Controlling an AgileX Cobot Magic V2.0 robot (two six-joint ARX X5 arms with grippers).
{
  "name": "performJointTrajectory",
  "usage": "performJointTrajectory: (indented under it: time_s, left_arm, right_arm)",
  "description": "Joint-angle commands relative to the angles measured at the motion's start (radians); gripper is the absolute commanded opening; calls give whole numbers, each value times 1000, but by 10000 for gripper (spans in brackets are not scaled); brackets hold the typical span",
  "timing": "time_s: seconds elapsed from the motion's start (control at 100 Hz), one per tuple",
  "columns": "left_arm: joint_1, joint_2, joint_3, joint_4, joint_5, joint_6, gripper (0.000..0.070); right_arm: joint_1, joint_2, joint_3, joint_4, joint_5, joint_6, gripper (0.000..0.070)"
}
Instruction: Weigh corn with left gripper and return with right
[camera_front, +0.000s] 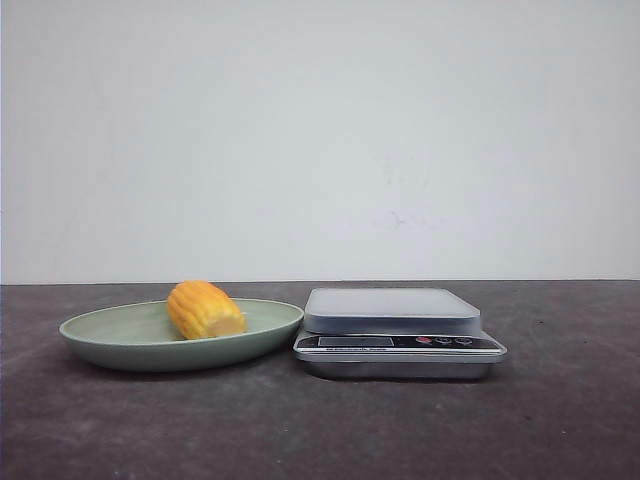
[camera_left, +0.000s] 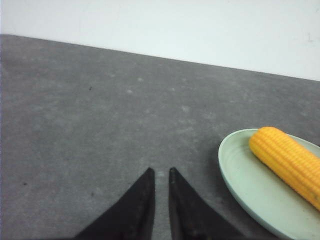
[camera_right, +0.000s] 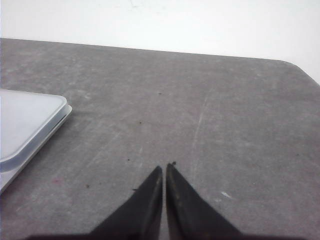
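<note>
The corn (camera_front: 205, 310), a stubby yellow-orange cob, lies in the green plate (camera_front: 110, 345) at the left of the table. It also shows in the left wrist view (camera_left: 290, 160), lying on the plate (camera_left: 245, 185). My left gripper (camera_left: 161, 172) hovers over bare table beside the plate's rim, empty, its jaws nearly together with a thin slit between them. My right gripper (camera_right: 164, 167) is shut and empty over bare table, beside the scale (camera_right: 25, 125). Neither gripper shows in the front view.
A silver kitchen scale (camera_front: 400, 345) with a flat grey platform (camera_front: 390, 305) stands just right of the plate, its display and buttons facing front. The dark grey table ends at a white wall behind. The table's far right corner (camera_right: 295, 65) shows in the right wrist view.
</note>
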Motion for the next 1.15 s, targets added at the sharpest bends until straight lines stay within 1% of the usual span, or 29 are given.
performJointTrajectory:
  time_s: [0.0, 0.18, 0.53, 1.14]
  left_arm:
    - [2, -1, -19, 28, 3, 15, 18]
    - [6, -1, -19, -27, 3, 52, 18]
    - [29, -1, -18, -27, 3, 47, 18]
    - [29, -1, -18, -26, 3, 47, 18]
  right_arm:
    - [1, -2, -5, 13, 1, -10, 11]
    - [1, -2, -5, 13, 0, -10, 11]
    - [1, -2, -5, 13, 0, -10, 11]
    - [1, -2, -5, 13, 0, -10, 11]
